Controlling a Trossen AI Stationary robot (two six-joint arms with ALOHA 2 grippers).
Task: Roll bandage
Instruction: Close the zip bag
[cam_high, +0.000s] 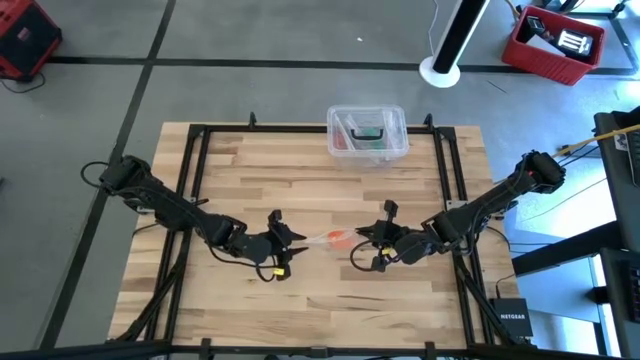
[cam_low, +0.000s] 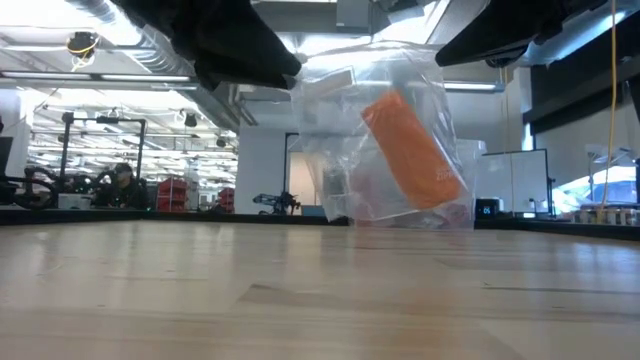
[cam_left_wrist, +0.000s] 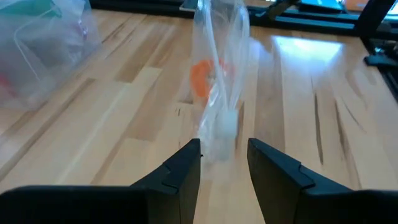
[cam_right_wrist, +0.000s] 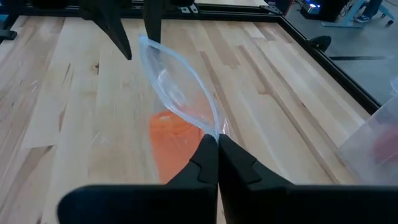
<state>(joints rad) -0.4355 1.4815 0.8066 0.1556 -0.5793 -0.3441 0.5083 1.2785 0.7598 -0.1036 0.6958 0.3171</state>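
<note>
From above, two dark arms meet over the middle of the wooden bench (cam_high: 300, 310), the left claw (cam_high: 292, 240) and the right claw (cam_high: 366, 237) facing each other with a clear plastic bag (cam_high: 322, 239) stretched between them; the orange bandage (cam_high: 339, 238) sits inside the bag, nearer the right claw. A clear plastic box (cam_high: 367, 133) stands at the bench's far edge, well apart. At bench height, the bag (cam_low: 385, 150) hangs off the bench, the bandage (cam_low: 412, 152) tilted inside it, with both arms dark overhead. From the left wrist, the left claw (cam_left_wrist: 224, 163) stands parted with the bag's end (cam_left_wrist: 219, 81) just ahead of its fingertips (cam_left_wrist: 186, 163); whether they touch it cannot be told, and the bandage (cam_left_wrist: 200, 78) shows farther along the bag. From the right wrist, the right claw (cam_right_wrist: 217, 148) is clenched on the bag's edge (cam_right_wrist: 180, 87), the bandage (cam_right_wrist: 174, 140) just beyond and below its tips.
</note>
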